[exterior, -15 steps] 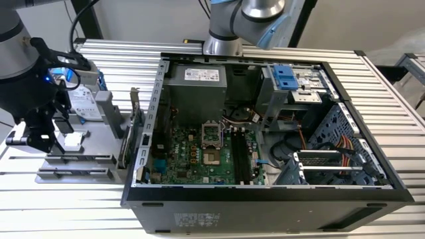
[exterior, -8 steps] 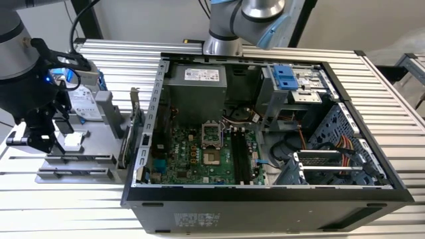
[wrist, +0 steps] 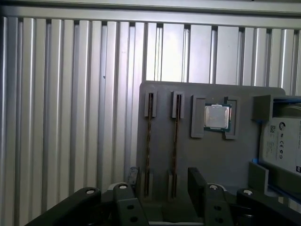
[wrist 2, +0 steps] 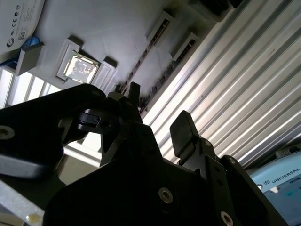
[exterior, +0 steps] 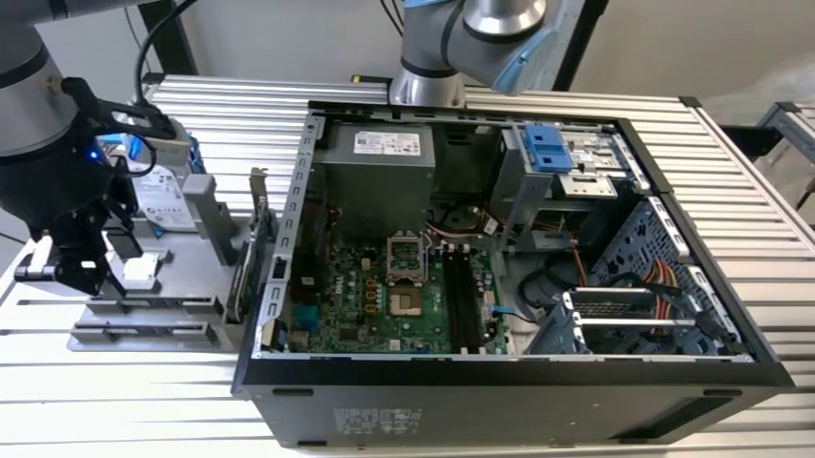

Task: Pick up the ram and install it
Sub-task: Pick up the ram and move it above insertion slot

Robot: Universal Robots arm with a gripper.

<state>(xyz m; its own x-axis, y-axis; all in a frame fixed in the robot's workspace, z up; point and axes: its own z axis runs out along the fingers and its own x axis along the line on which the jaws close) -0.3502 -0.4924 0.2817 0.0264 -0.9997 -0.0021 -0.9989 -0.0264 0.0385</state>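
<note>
End effector [wrist: 164,175]: was wide open, gripping nothing. Ram [wrist: 175,141]: stood on edge in a holder [wrist: 216,160] slot, ahead of and beneath it, long axis running away, crosswise to its opening. Second stick [wrist: 149,141] lay parallel alongside.

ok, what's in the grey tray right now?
Two ram sticks on edge in their slots, a processor chip in its pocket, the hard drive at one end. The open gripper covers the tray edge beneath it.
</note>
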